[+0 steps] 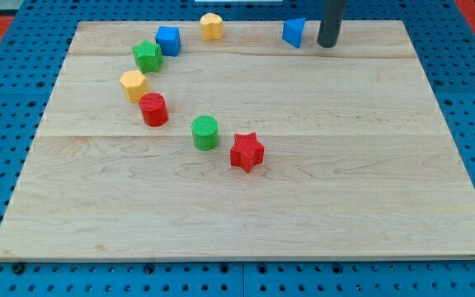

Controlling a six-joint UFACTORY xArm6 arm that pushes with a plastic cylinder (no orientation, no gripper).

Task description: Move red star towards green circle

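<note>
The red star (246, 152) lies near the middle of the wooden board. The green circle (205, 132) stands just to its upper left, a small gap apart. My tip (327, 43) is at the view's top, right of centre, far from both. It stands just right of a blue triangular block (293, 32).
A red cylinder (153, 110), a yellow hexagon (133, 84), a green star (147, 56), a blue cube (168, 40) and a yellow block (211, 26) form an arc at the upper left. The board (303, 223) sits on a blue perforated base.
</note>
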